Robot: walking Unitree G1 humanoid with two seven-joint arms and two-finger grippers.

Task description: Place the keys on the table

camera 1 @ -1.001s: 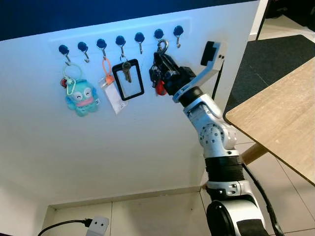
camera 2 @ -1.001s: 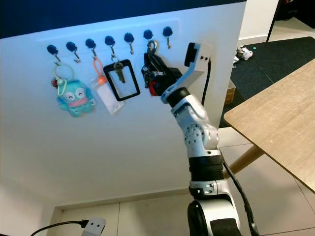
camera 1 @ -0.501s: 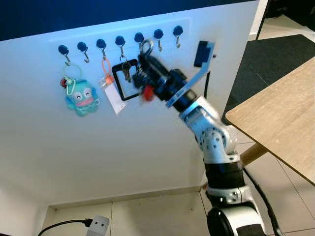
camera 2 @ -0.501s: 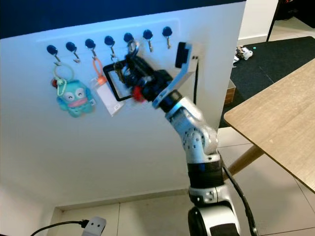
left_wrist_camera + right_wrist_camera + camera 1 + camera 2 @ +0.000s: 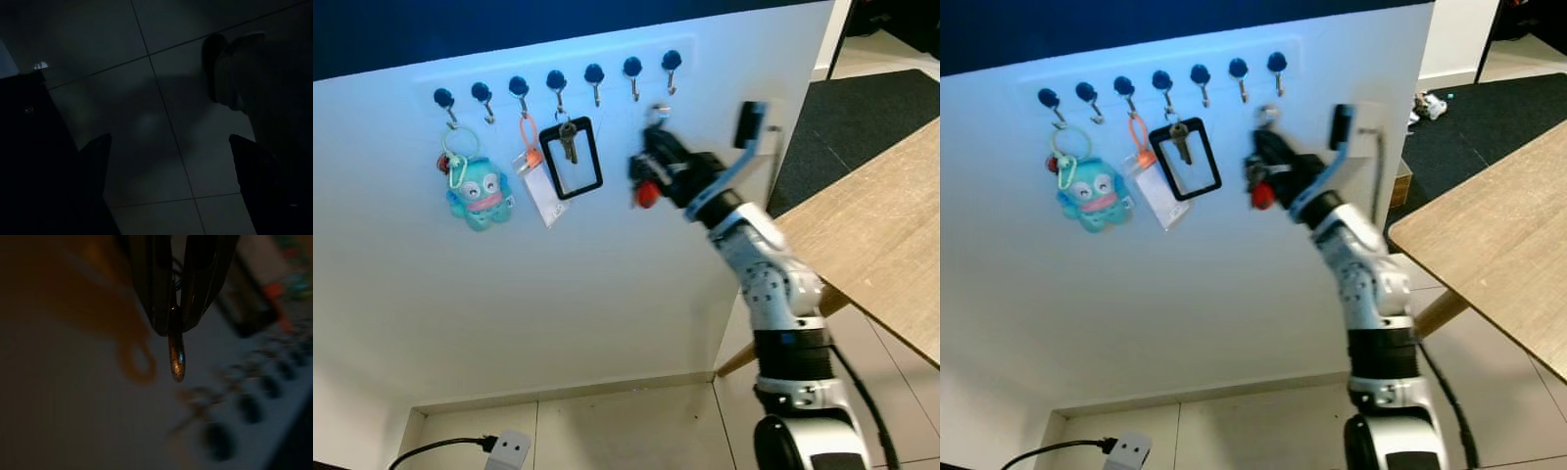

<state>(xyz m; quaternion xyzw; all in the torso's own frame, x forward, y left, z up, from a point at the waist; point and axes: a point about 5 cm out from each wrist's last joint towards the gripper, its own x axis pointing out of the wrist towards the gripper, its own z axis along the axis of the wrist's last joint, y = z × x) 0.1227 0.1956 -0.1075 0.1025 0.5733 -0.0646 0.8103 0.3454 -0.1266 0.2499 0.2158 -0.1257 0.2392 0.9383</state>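
With the dark bunch of keys with a red fob pinched between its closed black fingers, the right gripper holds them clear of the row of blue wall hooks; carrying to the light wooden table remains. The left arm hangs idle.
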